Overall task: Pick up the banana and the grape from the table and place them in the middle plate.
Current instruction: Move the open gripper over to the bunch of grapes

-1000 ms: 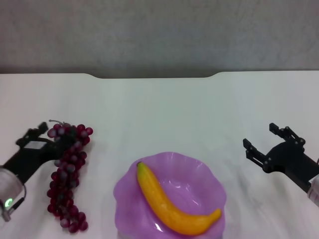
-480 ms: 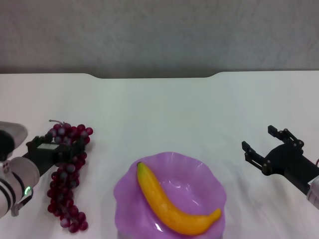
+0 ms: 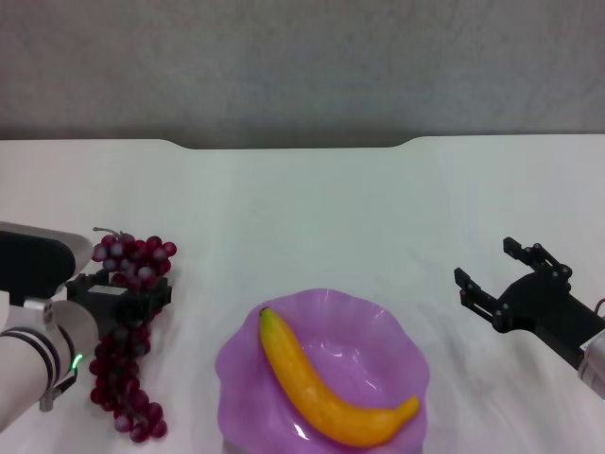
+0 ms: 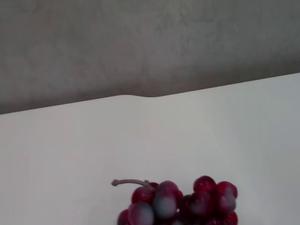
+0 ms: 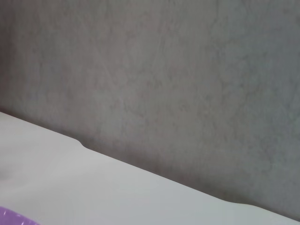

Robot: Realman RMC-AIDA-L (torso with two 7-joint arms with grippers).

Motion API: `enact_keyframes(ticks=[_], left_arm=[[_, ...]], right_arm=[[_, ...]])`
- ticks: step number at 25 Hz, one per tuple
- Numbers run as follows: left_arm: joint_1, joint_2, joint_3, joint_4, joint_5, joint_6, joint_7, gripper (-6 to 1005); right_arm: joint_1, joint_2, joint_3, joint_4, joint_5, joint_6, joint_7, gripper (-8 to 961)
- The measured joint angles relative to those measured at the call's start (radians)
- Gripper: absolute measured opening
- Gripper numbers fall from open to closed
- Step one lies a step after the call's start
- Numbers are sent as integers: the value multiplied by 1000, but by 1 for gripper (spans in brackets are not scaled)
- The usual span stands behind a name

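Purple plate (image 3: pixel 402 364) (one banana (image 3: pixel 321 388)).

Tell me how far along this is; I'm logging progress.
Done: the banana lies in the middle plate. In hand: the left gripper is over the grape, which lies on the table. Left: lifting the grape into the plate. The right gripper waits open, right of the plate.

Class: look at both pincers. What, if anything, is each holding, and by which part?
Right pincer: nothing, open. Left pincer straddles the grape bunch mid-length; it is open, holding nothing.
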Motion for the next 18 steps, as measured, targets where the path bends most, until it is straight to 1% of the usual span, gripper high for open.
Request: enact_keyframes(ticks=[6, 12, 17, 18], left_arm=[[-45, -4, 5, -85, -24, -48, -12, 891], [-56, -8, -1, -141, -24, -114, -32, 891], [-76, -9, -9, -179, -24, -124, -33, 830], [-81, -10, -11, -189, -24, -125, -33, 785]], right_arm=[[-2, 0, -1, 6, -2, -1, 0, 824], [1, 1, -13, 5, 1, -1, 0, 824], [1, 2, -13, 5, 2, -1, 0, 823], [1, 2, -13, 5, 2, -1, 0, 823]])
